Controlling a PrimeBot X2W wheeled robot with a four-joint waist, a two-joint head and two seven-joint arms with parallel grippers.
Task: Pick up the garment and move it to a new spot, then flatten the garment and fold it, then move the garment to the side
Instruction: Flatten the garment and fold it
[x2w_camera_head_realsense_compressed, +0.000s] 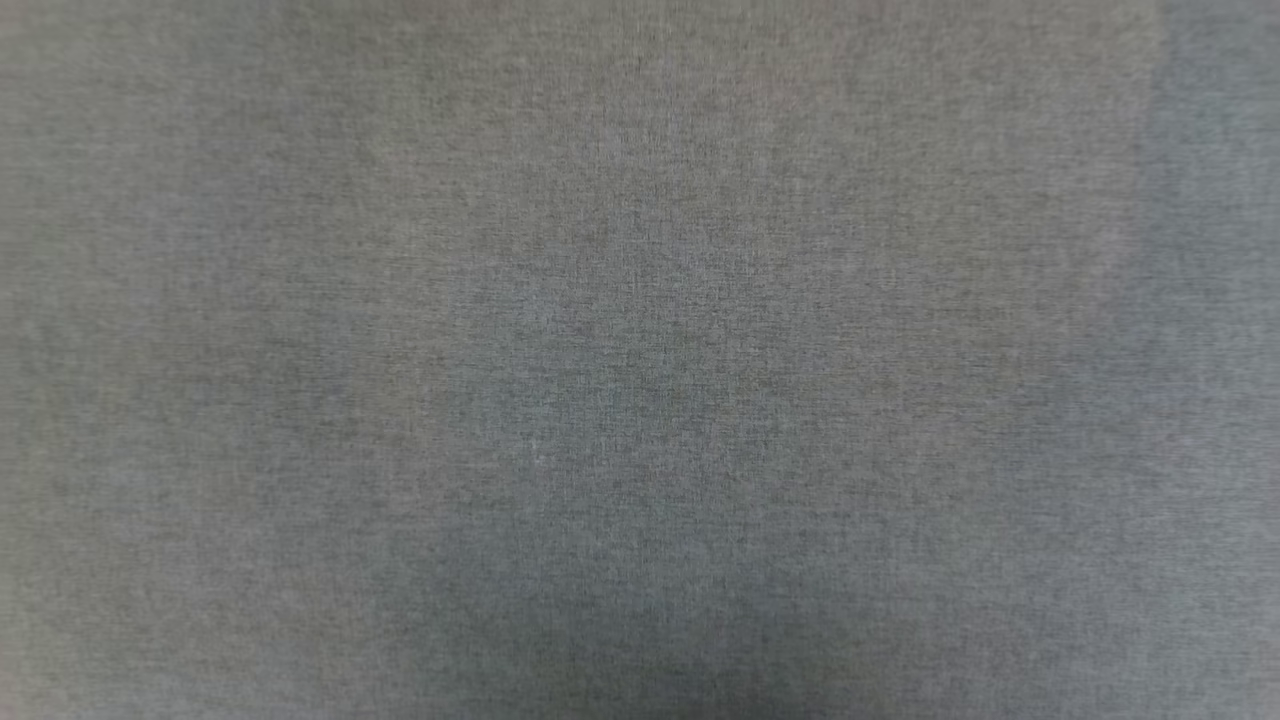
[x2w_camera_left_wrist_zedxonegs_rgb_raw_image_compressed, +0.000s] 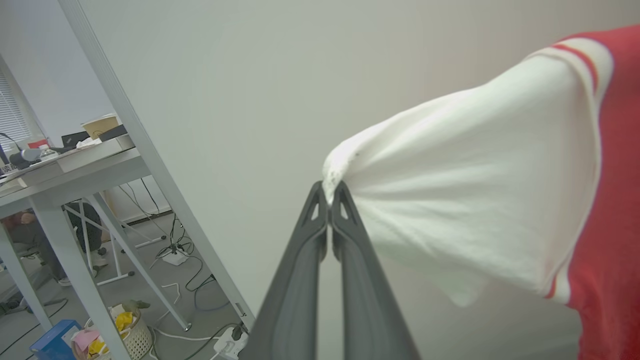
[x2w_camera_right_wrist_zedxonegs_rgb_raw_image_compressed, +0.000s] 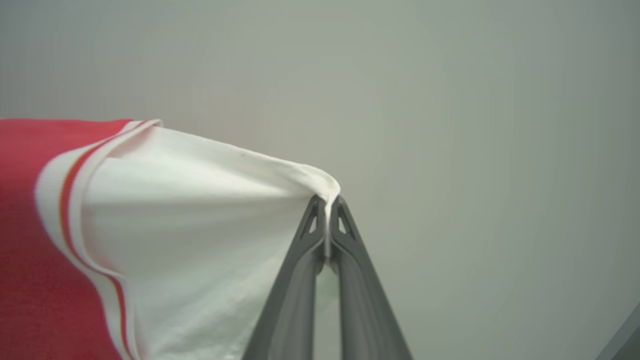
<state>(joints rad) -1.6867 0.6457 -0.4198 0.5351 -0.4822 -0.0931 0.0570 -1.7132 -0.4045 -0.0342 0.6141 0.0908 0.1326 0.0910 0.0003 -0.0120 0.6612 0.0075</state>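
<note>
Garment (x2w_camera_left_wrist_zedxonegs_rgb_raw_image_compressed: 475, 200) spans between left gripper (x2w_camera_left_wrist_zedxonegs_rgb_raw_image_compressed: 330, 197) and right gripper (x2w_camera_right_wrist_zedxonegs_rgb_raw_image_compressed: 327, 205), one sleeve in each. Left wrist view: desk (x2w_camera_left_wrist_zedxonegs_rgb_raw_image_compressed: 75, 165) at left, basket (x2w_camera_left_wrist_zedxonegs_rgb_raw_image_compressed: 135, 335) on the floor by its leg.

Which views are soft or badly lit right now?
Head view: soft, flat grey textured surface, darker shadow along the bottom middle. Left wrist view: left end effector and garment sleeve sharp, even light, no glare. Right wrist view: right end effector sharp; garment's red edge blurred at the left.

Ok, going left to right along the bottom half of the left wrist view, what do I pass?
Blue box → white basket of coloured bits → white power strip on the floor → left gripper, shut on the garment's white sleeve → its red body at the right edge.
</note>
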